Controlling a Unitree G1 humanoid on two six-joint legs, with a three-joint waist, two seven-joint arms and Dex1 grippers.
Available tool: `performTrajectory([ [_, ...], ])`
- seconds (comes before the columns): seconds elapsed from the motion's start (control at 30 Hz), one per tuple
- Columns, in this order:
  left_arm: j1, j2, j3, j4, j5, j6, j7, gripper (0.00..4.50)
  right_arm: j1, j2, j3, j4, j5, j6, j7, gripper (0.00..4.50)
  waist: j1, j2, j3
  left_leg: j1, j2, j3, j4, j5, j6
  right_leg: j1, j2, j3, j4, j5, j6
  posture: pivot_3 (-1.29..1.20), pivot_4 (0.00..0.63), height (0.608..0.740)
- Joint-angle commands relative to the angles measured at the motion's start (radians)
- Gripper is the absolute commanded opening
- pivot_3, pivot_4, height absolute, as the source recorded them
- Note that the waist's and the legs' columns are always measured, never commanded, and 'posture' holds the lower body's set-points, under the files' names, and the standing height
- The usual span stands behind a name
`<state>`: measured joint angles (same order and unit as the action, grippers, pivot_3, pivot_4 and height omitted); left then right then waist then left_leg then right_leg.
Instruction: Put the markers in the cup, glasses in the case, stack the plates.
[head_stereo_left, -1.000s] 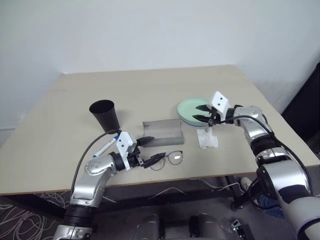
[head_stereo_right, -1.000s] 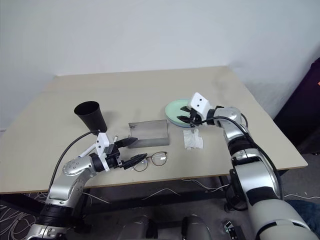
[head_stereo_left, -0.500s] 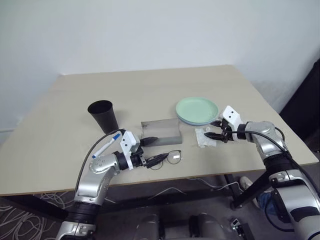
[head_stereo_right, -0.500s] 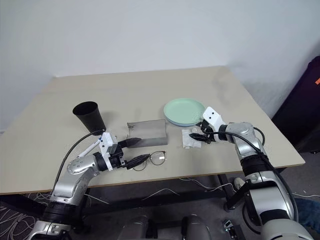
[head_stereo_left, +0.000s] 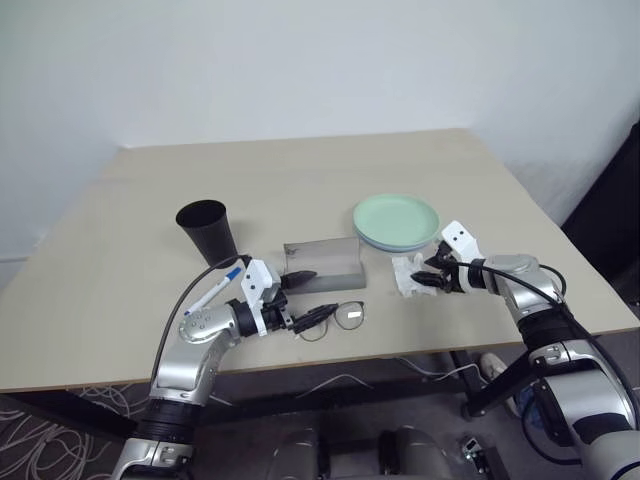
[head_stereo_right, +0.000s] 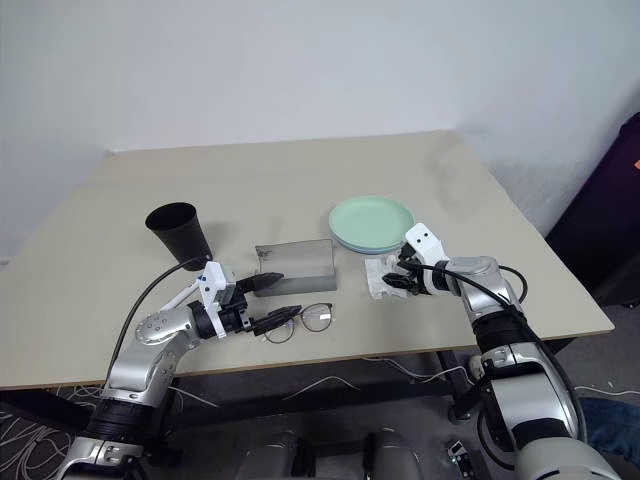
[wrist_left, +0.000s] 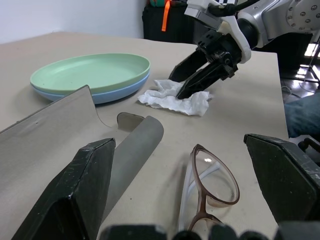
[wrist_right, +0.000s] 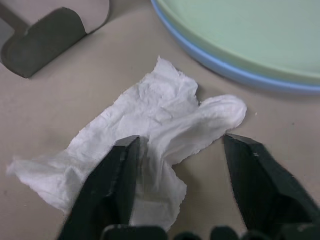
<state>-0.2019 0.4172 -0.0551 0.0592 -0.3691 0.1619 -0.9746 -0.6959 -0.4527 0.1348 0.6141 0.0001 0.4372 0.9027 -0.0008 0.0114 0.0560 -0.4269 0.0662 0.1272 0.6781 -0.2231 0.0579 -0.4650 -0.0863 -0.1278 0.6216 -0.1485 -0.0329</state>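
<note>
The mint green plate (head_stereo_left: 396, 216) lies stacked on the light blue plate (wrist_right: 225, 70). My right gripper (head_stereo_left: 430, 281) is open, with its fingers low on either side of a crumpled white tissue (wrist_right: 160, 125) in front of the plates. The grey case (head_stereo_left: 322, 262) lies open at the table's middle. The glasses (head_stereo_left: 340, 317) rest in front of it near the table's edge. My left gripper (head_stereo_left: 309, 296) is open and level, its fingers spread between case and glasses. One marker (head_stereo_left: 212, 291) lies behind my left arm. The black cup (head_stereo_left: 207, 228) stands upright to the left.
The tissue (wrist_left: 175, 97) lies between the plates (wrist_left: 90, 75) and the table's front edge (head_stereo_left: 420, 350). The case's flap (wrist_left: 135, 145) is open away from the glasses (wrist_left: 210, 182). The back half of the table (head_stereo_left: 300, 170) is bare.
My right gripper let go of the green plate's rim, moved down and toward the table's front edge, and now straddles the tissue. The left arm kept still.
</note>
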Motion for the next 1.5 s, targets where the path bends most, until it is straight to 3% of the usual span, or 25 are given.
performTrajectory([
  [0.03, -0.011, 0.003, 0.011, -0.018, -0.002, -0.016, 0.003, 4.40, -0.020, -0.004, -0.008, -0.033, 0.019, 0.006, 0.014, 1.52, 0.000, 0.000, 0.000, 0.000, 0.000, 0.000, 0.000, 0.000, 0.000, 0.000, 0.000, 0.000, 0.000, 0.000, 0.000, 0.00, 0.000, 0.740],
  [0.17, -0.007, 0.004, 0.012, -0.023, -0.002, -0.015, 0.006, 4.40, -0.021, -0.007, -0.005, -0.051, 0.022, 0.008, 0.031, 0.12, 0.000, 0.000, 0.000, 0.000, 0.000, 0.000, 0.000, 0.000, 0.000, 0.000, 0.000, 0.000, 0.000, 0.000, 0.000, 0.00, 0.000, 0.740],
  [0.2, -0.007, 0.004, 0.012, -0.023, -0.002, -0.015, 0.006, 4.40, -0.021, -0.008, -0.005, -0.054, 0.022, 0.007, 0.034, 0.05, 0.000, 0.000, 0.000, 0.000, 0.000, 0.000, 0.000, 0.000, 0.000, 0.000, 0.000, 0.000, 0.000, 0.000, 0.000, 0.00, 0.000, 0.740],
  [0.4, -0.003, 0.006, 0.014, -0.025, -0.004, -0.015, 0.008, 4.40, -0.025, -0.019, -0.025, -0.115, 0.045, -0.073, 0.071, 0.05, 0.000, 0.000, 0.000, 0.000, 0.000, -0.001, 0.000, 0.000, 0.000, 0.000, 0.000, 0.000, 0.000, 0.000, 0.000, 0.00, 0.000, 0.740],
  [0.6, -0.007, 0.013, 0.013, -0.009, 0.009, -0.021, 0.009, 4.40, -0.133, -0.007, -0.059, -0.028, 0.048, -0.169, 0.009, 0.05, 0.000, 0.000, 0.000, 0.000, 0.000, 0.000, 0.000, 0.000, 0.000, -0.001, 0.000, 0.000, 0.000, 0.000, 0.000, 0.00, 0.000, 0.740],
  [0.9, -0.022, 0.012, 0.009, 0.017, 0.027, -0.035, 0.016, 4.40, -0.379, 0.084, -0.038, 0.434, -0.049, -0.390, -0.201, 0.05, 0.000, 0.000, 0.000, 0.000, 0.000, 0.000, -0.001, 0.000, 0.000, -0.002, 0.001, 0.000, 0.000, 0.000, 0.000, 0.00, 0.000, 0.740],
  [1.07, -0.020, 0.015, 0.009, 0.013, 0.029, -0.034, 0.019, 4.40, -0.443, 0.115, -0.042, 0.592, -0.079, -0.453, -0.256, 0.05, 0.000, 0.000, 0.000, -0.001, -0.002, 0.002, -0.001, 0.000, 0.000, -0.002, 0.000, 0.002, 0.000, 0.000, 0.000, 0.00, 0.000, 0.740],
  [1.17, -0.014, 0.015, 0.010, 0.003, 0.029, -0.032, 0.023, 4.40, -0.454, 0.119, -0.036, 0.633, -0.101, -0.475, -0.276, 0.63, 0.000, 0.000, 0.000, -0.001, -0.002, 0.002, -0.001, 0.000, 0.000, -0.002, 0.000, 0.002, 0.000, 0.000, 0.000, 0.00, 0.000, 0.740],
  [1.33, -0.002, 0.015, 0.015, -0.012, 0.029, -0.028, 0.029, 4.40, -0.459, 0.118, -0.048, 0.650, -0.112, -0.519, -0.334, 2.28, -0.001, 0.000, 0.000, -0.001, -0.002, 0.002, -0.001, 0.000, 0.000, -0.002, 0.001, 0.002, 0.001, 0.000, 0.000, 0.00, 0.000, 0.740],
  [1.5, -0.006, 0.019, 0.014, -0.010, 0.028, -0.027, 0.025, 4.40, -0.448, 0.099, -0.070, 0.616, -0.081, -0.555, -0.255, 2.28, -0.001, 0.000, 0.000, 0.000, -0.001, 0.002, -0.001, 0.000, 0.000, -0.002, 0.001, 0.002, 0.001, 0.000, 0.000, 0.00, 0.000, 0.740],
])
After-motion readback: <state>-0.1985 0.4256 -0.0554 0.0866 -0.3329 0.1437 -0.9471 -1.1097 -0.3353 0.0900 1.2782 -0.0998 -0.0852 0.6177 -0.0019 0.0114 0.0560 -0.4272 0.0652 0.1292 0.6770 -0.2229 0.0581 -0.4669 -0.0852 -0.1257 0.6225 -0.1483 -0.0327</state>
